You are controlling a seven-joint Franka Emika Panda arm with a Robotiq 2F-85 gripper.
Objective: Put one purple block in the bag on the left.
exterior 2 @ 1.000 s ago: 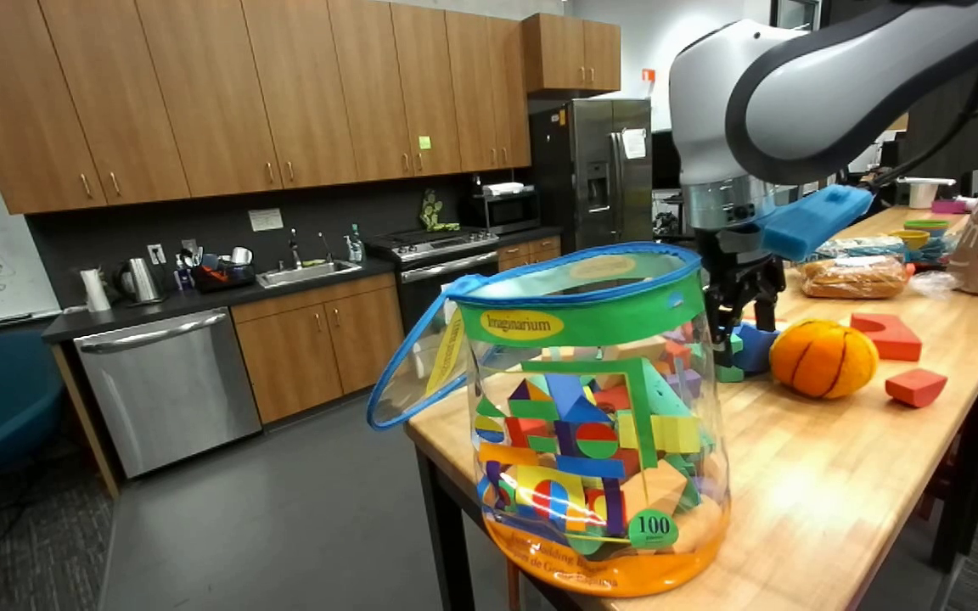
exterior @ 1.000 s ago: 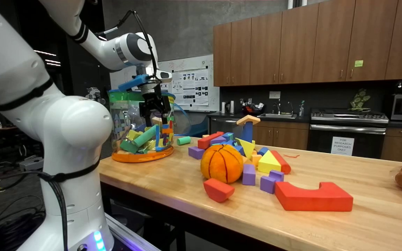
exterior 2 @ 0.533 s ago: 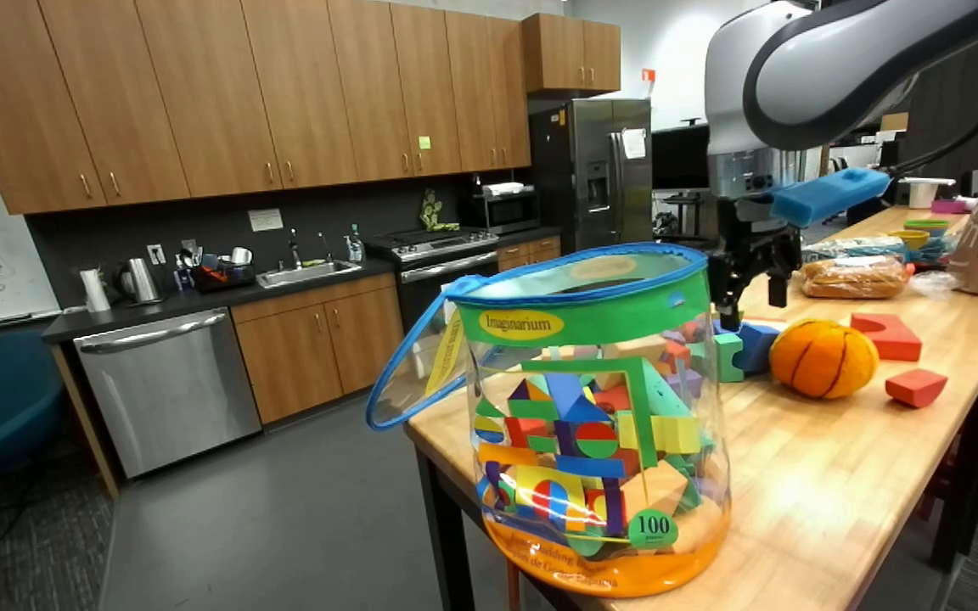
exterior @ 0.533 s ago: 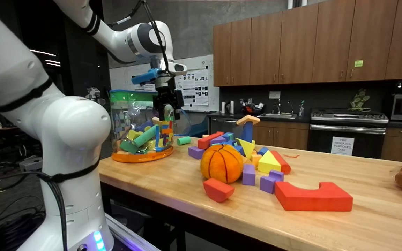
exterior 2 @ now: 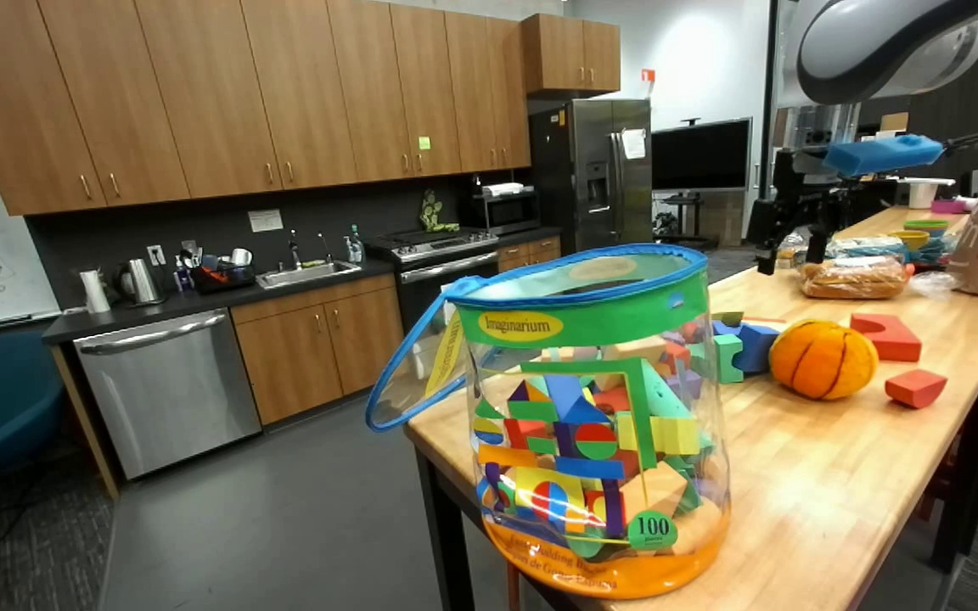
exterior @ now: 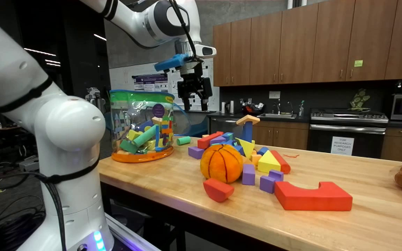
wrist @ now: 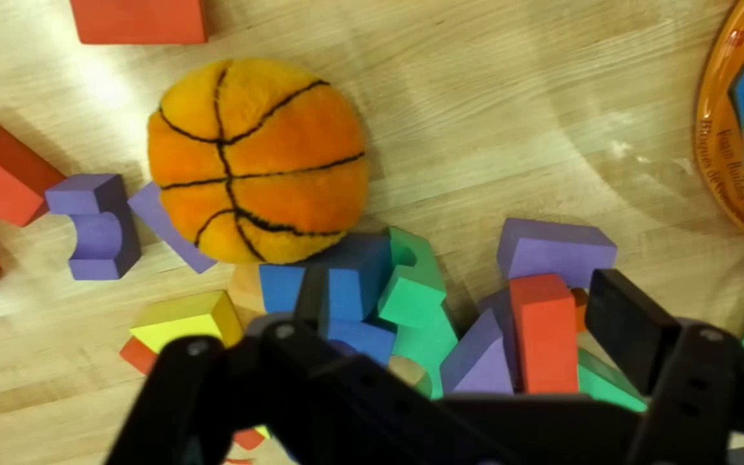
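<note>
While the gripper (exterior: 195, 105) hangs in the air in an exterior view, its jaws spread wide and holding nothing, the see-through bag (exterior: 140, 97) stands upright off to its side, part-filled with jumbled matte blocks (exterior: 128, 146) (a green cylinder (exterior: 147, 136) leans among them). Lower than the gripper, on the smooth wooden table (exterior: 173, 177), purple blocks (exterior: 248, 175) sit near a fuzzy, black-seamed orange ball (exterior: 222, 164). In an exterior view, the bag shows multicoloured contents through clear plastic under a green band (exterior 2: 616, 318), and its flap (exterior 2: 429, 369) hangs down on the side away from the gripper. In the wrist view, a purple bar (wrist: 556, 255) lies near the tip of one finger (wrist: 630, 329), its long axis roughly along the line from finger to finger; beyond the other finger, a notched purple block (wrist: 104, 232) points crosswise to that line. The bag's glossy, curved orange base (wrist: 724, 155) shows past the finger nearer the bar.
</note>
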